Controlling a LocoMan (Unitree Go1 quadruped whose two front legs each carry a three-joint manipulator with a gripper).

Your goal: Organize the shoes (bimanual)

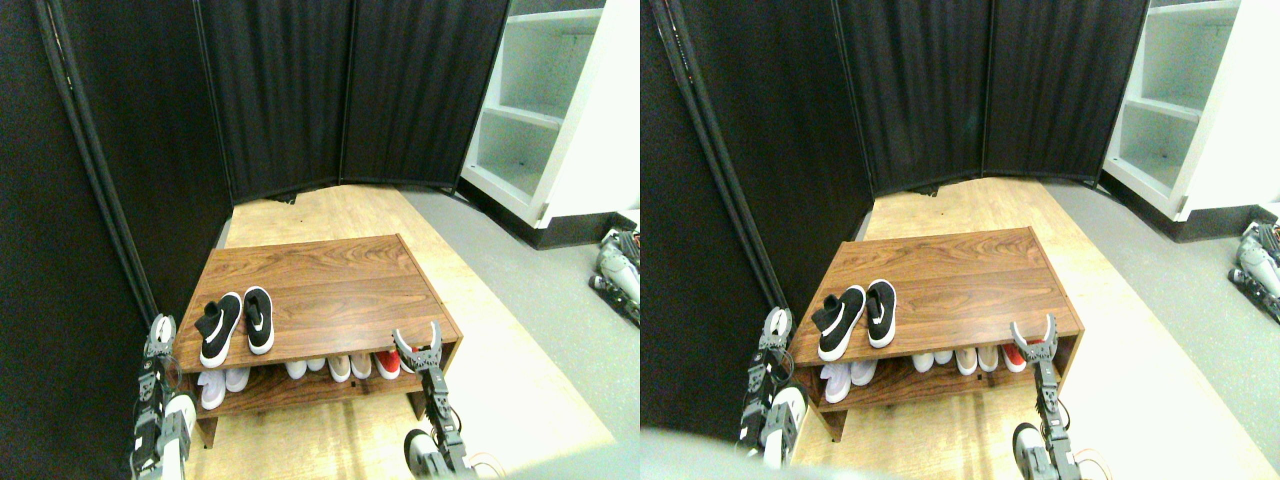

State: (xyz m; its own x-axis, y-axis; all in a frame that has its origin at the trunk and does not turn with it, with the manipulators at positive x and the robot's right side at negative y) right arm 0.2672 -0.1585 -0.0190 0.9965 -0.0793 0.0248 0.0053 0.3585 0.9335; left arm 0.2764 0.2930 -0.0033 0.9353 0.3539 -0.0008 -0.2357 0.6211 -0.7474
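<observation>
both black shoes (238, 324) sit side by side on the left end of the bench top (330, 285), toes toward the screen (left one tilted). right gripper (418, 340) at the bench's front right corner, jaws spread, holding nothing. left gripper (160, 335) just off the left edge; jaw state unreadable.

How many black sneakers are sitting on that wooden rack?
2: the left black sneaker and the right black sneaker lie side by side at the left end of the wooden rack's top. None shows on the lower shelf.
</observation>
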